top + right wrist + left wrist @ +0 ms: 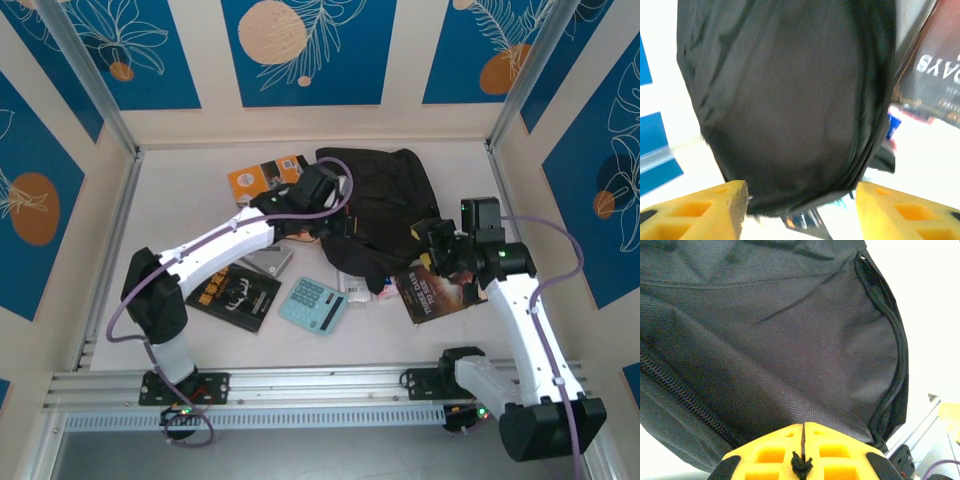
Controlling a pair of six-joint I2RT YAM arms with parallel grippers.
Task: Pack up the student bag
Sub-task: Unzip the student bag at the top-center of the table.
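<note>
The student bag (385,195) lies on the counter (180,200), close to the far edge, from the middle over to the right. It is big, black and soft. Its long side seems to run from the far edge toward the near edge, leaning a bit to the right.

The left gripper (340,222) is at the bag's left side. In the left wrist view, this gripper (804,429) is pinched tight on a little black cord of the bag, and the bag's cloth (790,340) rises just in front of it.

The right gripper (437,250) is at the bag's right side. In the right wrist view, its yellow fingers (725,207) stand wide apart and hold nothing. The bag (790,100) hangs right in front of them.

So both arms are at the bag, one on each side. The left one has hold of it and the right one is free.

A dark book (440,290) lies just beside the right gripper, on its near side. That book looks easiest for the right arm to pick up. A blue-green calculator (312,305), a black book (235,295) and an orange book (262,180) lie more to the left.
</note>
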